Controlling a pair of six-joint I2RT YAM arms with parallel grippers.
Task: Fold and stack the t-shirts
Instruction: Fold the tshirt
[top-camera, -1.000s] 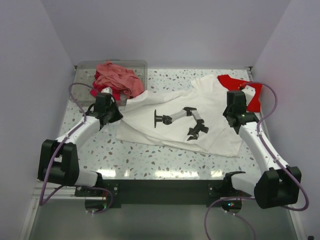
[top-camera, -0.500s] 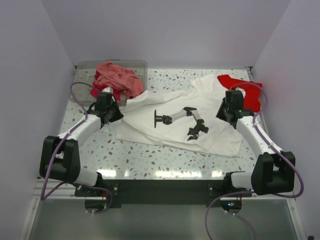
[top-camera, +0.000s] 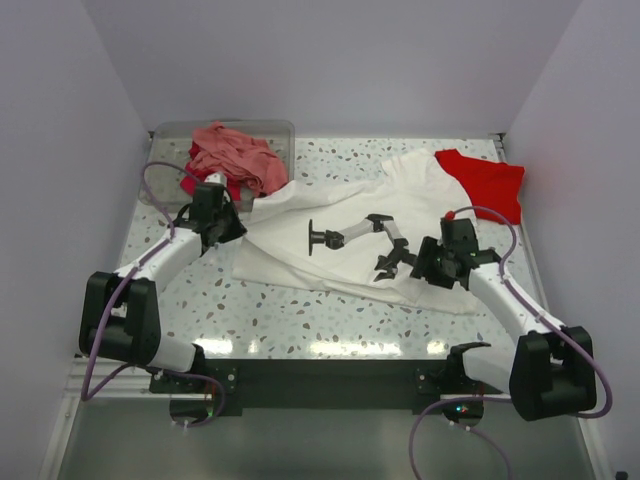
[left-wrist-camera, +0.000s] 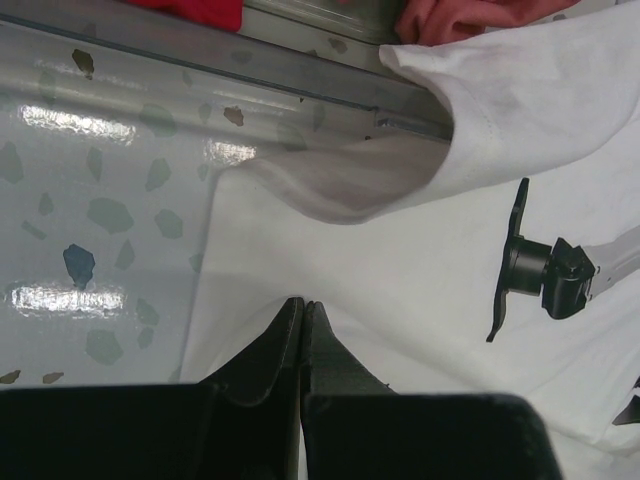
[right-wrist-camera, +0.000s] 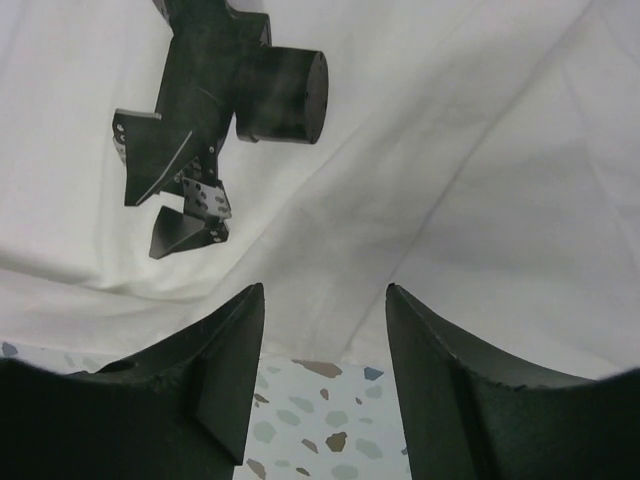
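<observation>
The white t-shirt (top-camera: 295, 255) lies spread across the middle of the table, with a black robot-arm print (top-camera: 365, 238) on it. My left gripper (top-camera: 228, 230) is at the shirt's left edge; in the left wrist view its jaws (left-wrist-camera: 302, 303) are shut, pinching a small peak of the white cloth (left-wrist-camera: 400, 260). My right gripper (top-camera: 425, 263) hovers over the shirt's near right part, open, nothing between its fingers (right-wrist-camera: 325, 297). The white hem (right-wrist-camera: 450, 150) and bare table show below it. A bright red t-shirt (top-camera: 485, 180) lies flat at the back right.
A clear bin (top-camera: 165, 140) at the back left holds a heap of salmon-pink and crimson shirts (top-camera: 235, 155); its rim (left-wrist-camera: 200, 60) runs just beyond the white sleeve. Speckled tabletop (top-camera: 300, 315) shows along the near edge. Walls close in left and right.
My right gripper has swung from beside the red t-shirt toward the near side and left, over the white shirt, and has opened. The left gripper has stayed still and shut.
</observation>
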